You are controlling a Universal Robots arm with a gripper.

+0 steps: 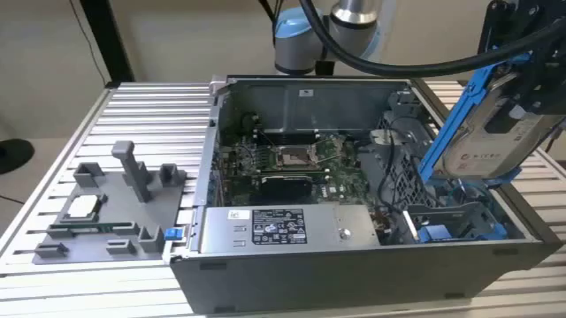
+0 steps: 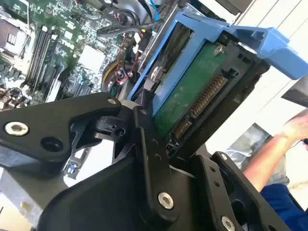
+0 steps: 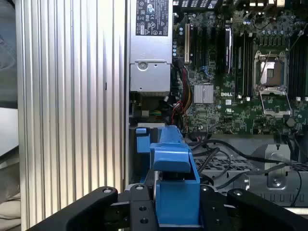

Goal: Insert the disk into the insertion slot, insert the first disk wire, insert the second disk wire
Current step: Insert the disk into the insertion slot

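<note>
A: Obs. The claw (image 3: 175,209) is clamped on the disk (image 1: 491,142). In the first wrist view, black fingers (image 3: 142,207) press on either side of its blue carrier frame (image 3: 175,178).

B: Where is the disk relative to the bay?

A: In the air, about upright, over the end of the computer case (image 1: 354,268) at the exterior view's right. The insertion slot (image 1: 455,222) lies below it, apart from it. Nothing is seated.

B: Wires?

A: The second wrist view shows the disk's green board side. Its connector edge is bare, with no wire plugged in. Loose black cables (image 3: 219,143) lie near the slot.

B: Risks?

A: Judgement only.
1. Tilt: if the frame meets the slot at an angle, a corner could catch on the metal wall and jam, or lever the disk in the grip.
2. Cables: one straying across the opening could get pinched under the frame.
3. Grip: it sits on the plastic frame, so a side load might make it flex or slip.

B: Anything else close by?

A: The power-supply box (image 1: 274,228) runs along the case's near edge, just beside the slot. The motherboard (image 1: 292,159) is behind it. A person's arm (image 2: 279,144) shows past the disk in the second wrist view, apart from it. The bench (image 1: 150,112) carries the case.
</note>
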